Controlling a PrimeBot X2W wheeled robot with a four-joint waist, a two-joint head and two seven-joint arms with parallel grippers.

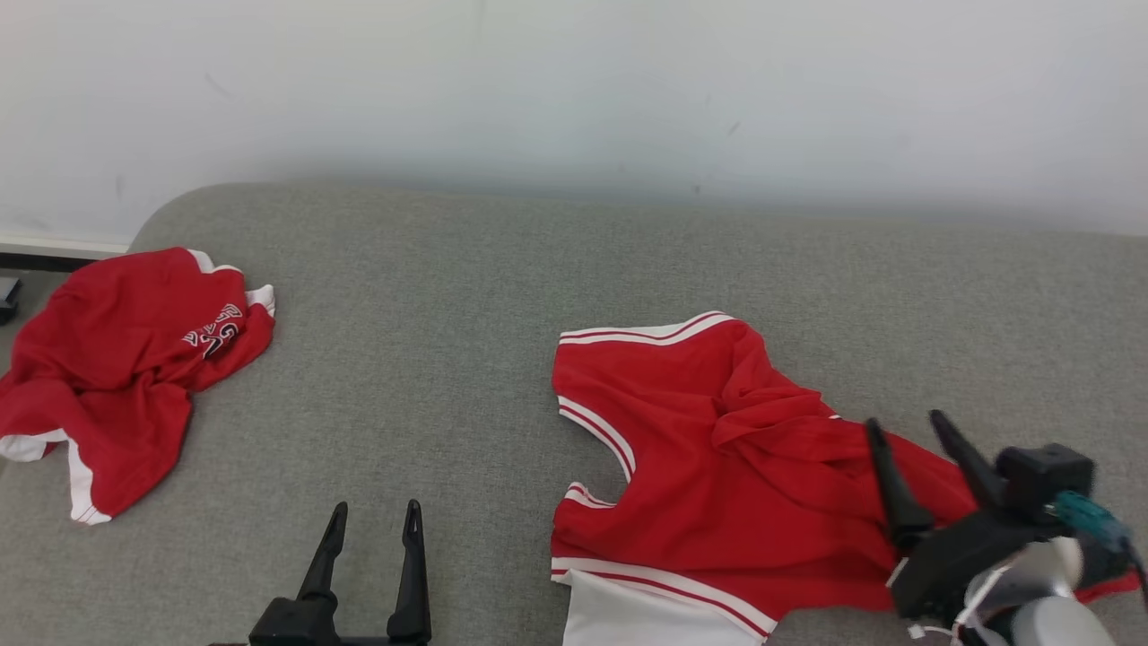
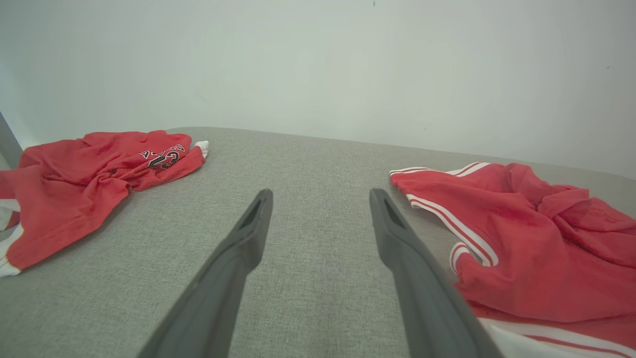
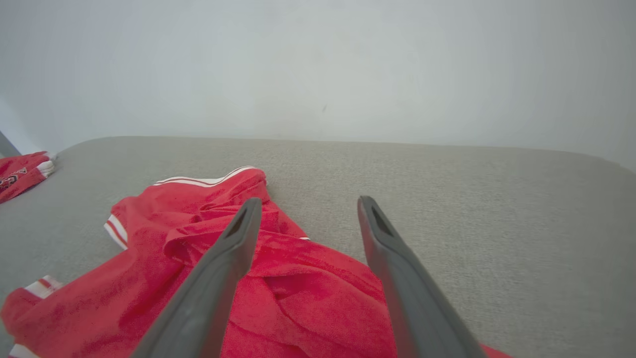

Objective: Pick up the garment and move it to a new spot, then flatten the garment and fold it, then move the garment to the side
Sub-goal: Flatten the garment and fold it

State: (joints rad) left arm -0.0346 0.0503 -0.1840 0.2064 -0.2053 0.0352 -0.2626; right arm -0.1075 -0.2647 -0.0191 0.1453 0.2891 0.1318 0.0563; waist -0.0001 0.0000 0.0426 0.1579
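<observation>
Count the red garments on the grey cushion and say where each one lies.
2. One red garment lies crumpled at the grey cushion's left edge; the other garment, with white-striped trim, is right of centre beneath the right gripper. Others may lie out of view.

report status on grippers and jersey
Left gripper open, idle. Right gripper open over jersey, nothing held. Jersey rumpled, not flattened. Second jersey far left.

Grey fabric surface point(image 1: 466, 296) w/ red jersey point(image 1: 717, 467) right, crumpled red garment point(image 1: 117, 377) left.
</observation>
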